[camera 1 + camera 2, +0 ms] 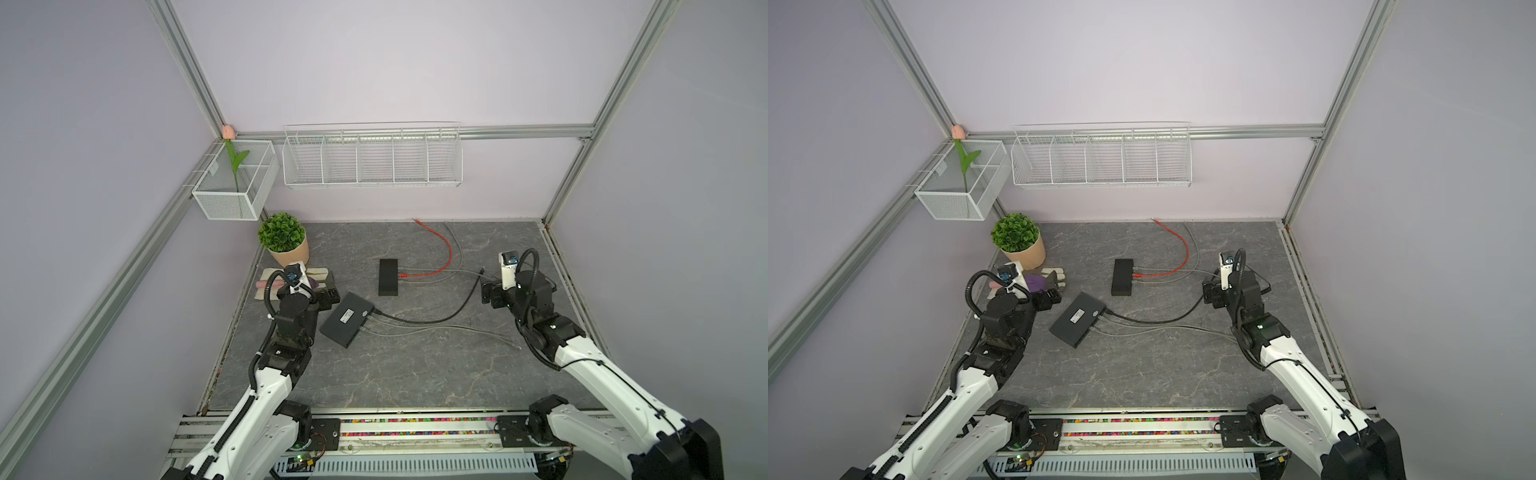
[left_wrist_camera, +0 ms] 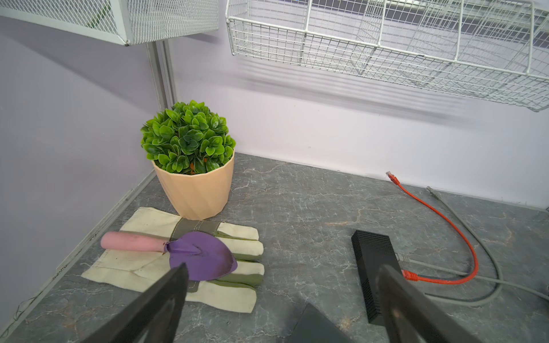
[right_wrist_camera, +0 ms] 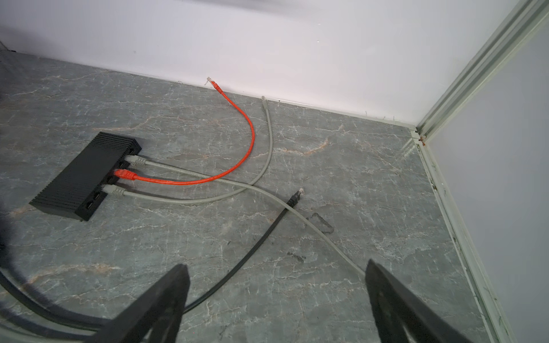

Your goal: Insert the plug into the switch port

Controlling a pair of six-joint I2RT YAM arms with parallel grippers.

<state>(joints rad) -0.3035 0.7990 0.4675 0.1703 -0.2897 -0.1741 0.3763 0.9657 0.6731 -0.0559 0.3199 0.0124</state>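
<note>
Pre-grasp, I judge: left gripper (image 2: 282,267) and right gripper (image 3: 276,265) both gape wide, empty; next the right must pinch the black plug (image 3: 295,198) lying loose near it, apart from the ribbed switch (image 3: 86,175).

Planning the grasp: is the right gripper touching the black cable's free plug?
Apart. The right wrist view shows bare tabletop between the free plug and the open right gripper.
</note>
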